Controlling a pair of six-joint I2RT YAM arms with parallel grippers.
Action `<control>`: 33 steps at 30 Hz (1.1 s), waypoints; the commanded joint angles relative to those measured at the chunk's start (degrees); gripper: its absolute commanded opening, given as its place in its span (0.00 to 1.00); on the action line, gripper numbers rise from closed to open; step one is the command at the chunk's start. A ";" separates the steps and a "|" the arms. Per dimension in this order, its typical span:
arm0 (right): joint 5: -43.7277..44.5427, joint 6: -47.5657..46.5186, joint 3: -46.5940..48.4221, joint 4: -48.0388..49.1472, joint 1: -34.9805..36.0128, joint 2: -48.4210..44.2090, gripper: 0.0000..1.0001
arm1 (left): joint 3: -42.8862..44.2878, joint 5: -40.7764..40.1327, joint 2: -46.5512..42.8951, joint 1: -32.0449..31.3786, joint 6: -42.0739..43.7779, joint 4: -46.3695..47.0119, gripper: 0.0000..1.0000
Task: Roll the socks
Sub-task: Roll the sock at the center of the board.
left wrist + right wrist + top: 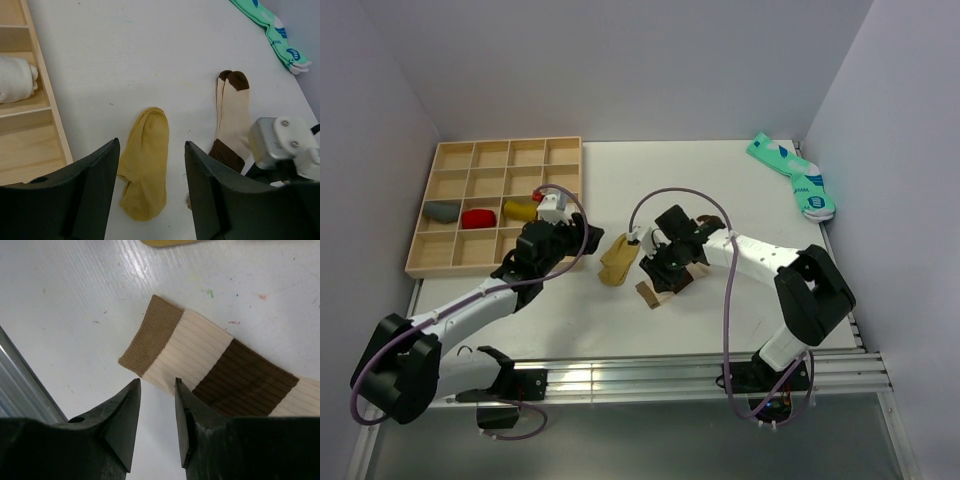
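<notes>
Here: Two Socks Flat, Both Pincers Empty

Far left, a wooden tray (507,142), with a grey roll (443,211), a red roll (478,218) and a yellow roll (518,209) in its compartments. Next, the left pincer (151,150), jaws spread wide and holding nothing, just left of the mustard-yellow sock (617,258), which lies flat on the white surface (720,180). Just right of it, the beige sock (220,370) with dark brown bands, also flat and unrolled. The right pincer (157,390) sits low over its tan cuff end, jaws a narrow gap apart, gripping nothing. In the far right corner, a green patterned sock pair (792,176).
</notes>
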 commanded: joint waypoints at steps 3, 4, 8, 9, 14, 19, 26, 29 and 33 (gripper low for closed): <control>6.76 5.10 2.20 0.33 4.11 0.49 0.44 | 0.20 1.08 -3.87 -0.24 0.82 1.91 0.61; 7.65 5.72 2.20 0.42 4.99 0.66 0.44 | 0.20 1.08 -4.48 -0.15 0.82 1.56 0.62; 8.89 8.80 2.12 1.03 8.07 1.54 0.43 | 0.03 -0.76 -5.71 -0.24 1.00 0.42 0.62; 9.67 9.85 1.94 1.12 8.60 1.81 0.43 | -0.06 -0.94 -5.89 -0.15 1.00 0.33 0.62; 13.98 12.14 1.68 2.61 10.27 4.79 0.43 | -0.68 -1.99 -7.38 -0.15 0.65 0.06 0.63; 16.71 13.20 1.76 3.84 10.71 7.78 0.43 | -1.21 -4.28 -9.93 -0.24 0.12 -0.82 0.65; 18.38 13.20 2.82 3.23 11.94 9.45 0.46 | -0.85 -4.63 -11.42 -0.24 0.38 -2.31 0.67; 19.70 13.02 3.08 2.88 12.73 9.72 0.50 | -0.85 -5.16 -11.95 -0.15 0.56 -3.01 0.67; 21.37 12.76 3.17 2.96 13.17 8.93 0.53 | -0.77 -5.16 -11.95 -0.15 0.38 -3.28 0.67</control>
